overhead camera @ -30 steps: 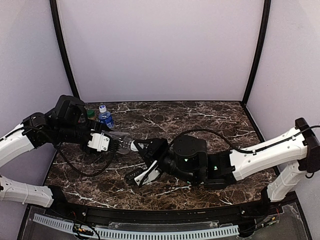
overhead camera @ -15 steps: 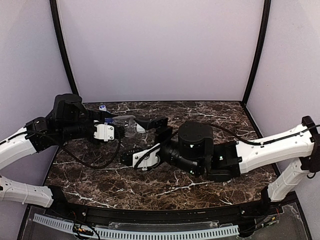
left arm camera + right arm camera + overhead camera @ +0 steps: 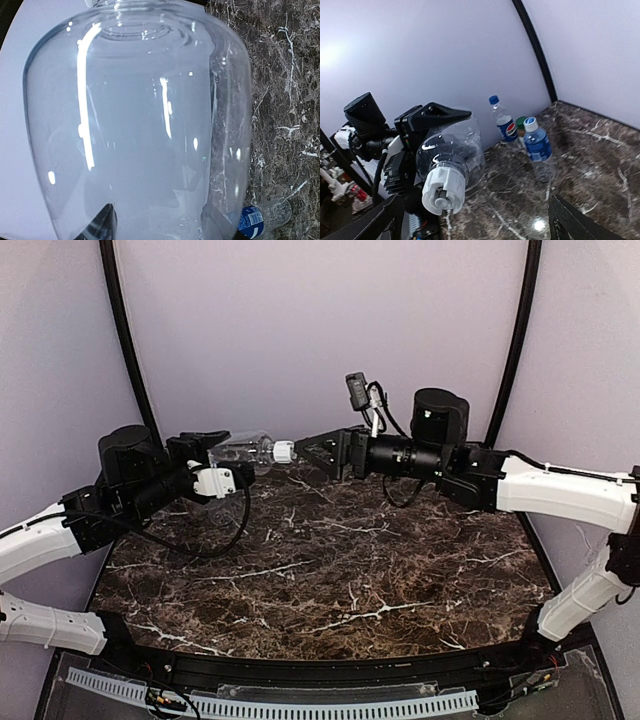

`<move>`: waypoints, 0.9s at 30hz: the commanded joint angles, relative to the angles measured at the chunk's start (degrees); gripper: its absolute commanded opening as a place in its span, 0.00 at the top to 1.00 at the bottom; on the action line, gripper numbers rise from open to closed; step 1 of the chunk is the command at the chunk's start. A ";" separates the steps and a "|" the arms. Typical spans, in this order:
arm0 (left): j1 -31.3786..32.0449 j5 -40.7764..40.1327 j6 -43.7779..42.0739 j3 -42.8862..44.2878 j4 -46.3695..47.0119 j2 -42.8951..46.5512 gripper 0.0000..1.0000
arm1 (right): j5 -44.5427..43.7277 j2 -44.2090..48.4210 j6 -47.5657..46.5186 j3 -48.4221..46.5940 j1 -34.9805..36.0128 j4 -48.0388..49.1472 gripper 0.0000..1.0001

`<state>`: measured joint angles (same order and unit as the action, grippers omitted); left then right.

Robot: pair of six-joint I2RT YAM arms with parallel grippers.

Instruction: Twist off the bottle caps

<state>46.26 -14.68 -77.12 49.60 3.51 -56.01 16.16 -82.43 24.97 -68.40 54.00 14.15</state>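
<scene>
The dark marble-patterned bench [image 3: 400, 570] lies well below the action. Both arms are raised above it near the back wall. The left arm [image 3: 40, 540] reaches in from the left and the right arm [image 3: 560, 490] from the right, wrists facing each other.

The clear, unlabelled plastic bottle [image 3: 243, 449] is in the air, lying roughly level with its neck pointing right. The left hand [image 3: 222, 455] clamps it round the body, and in the left wrist view the bottle wall fills nearly the whole picture. The right hand [image 3: 315, 455] is spread wide and holds nothing. It faces the bottle's mouth, near it but apart.

Three more bottles stand together at the bench's far left corner: a Pepsi-labelled one [image 3: 506, 126], a blue-labelled one [image 3: 538, 150], and a short one largely hidden behind them, with only its green cap [image 3: 521, 121] clear. All three look capped.

Smallest is the round white screw cap [image 3: 284, 452] on the held bottle, seated and not yet gripped.

The cap is small against the wide spread of the right hand, so a slightly off-axis approach could close on the neck or miss. The thin wall looks slick and soft, so once torque comes on, the bottle may spin or buckle in the left hand. A freed cap could drop and roll off the bench.
</scene>
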 commanded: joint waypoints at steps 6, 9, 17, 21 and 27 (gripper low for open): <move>0.14 -1.02 -1.10 -0.91 1.63 0.02 0.55 | 15.21 -6.98 21.77 -5.39 -0.39 2.44 0.18; 0.15 -1.00 -1.02 -0.98 1.34 -0.04 0.55 | 16.21 -8.66 21.85 -7.02 -0.40 1.08 0.31; 0.15 -1.05 -1.02 -0.67 0.30 -0.08 0.54 | 17.33 -11.54 20.94 -11.78 -0.30 -1.11 0.73; 0.15 -1.20 -0.97 -0.57 0.23 0.02 0.54 | 18.04 -11.96 20.41 -12.19 -0.32 -2.11 1.00; 0.11 1.07 1.36 -0.19 -3.78 0.69 0.57 | 6.62 -8.83 -0.55 -14.91 3.78 -15.65 1.00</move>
<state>46.26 -16.10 -78.83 49.43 2.76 -56.34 31.07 -94.06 42.04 -79.88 53.93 8.12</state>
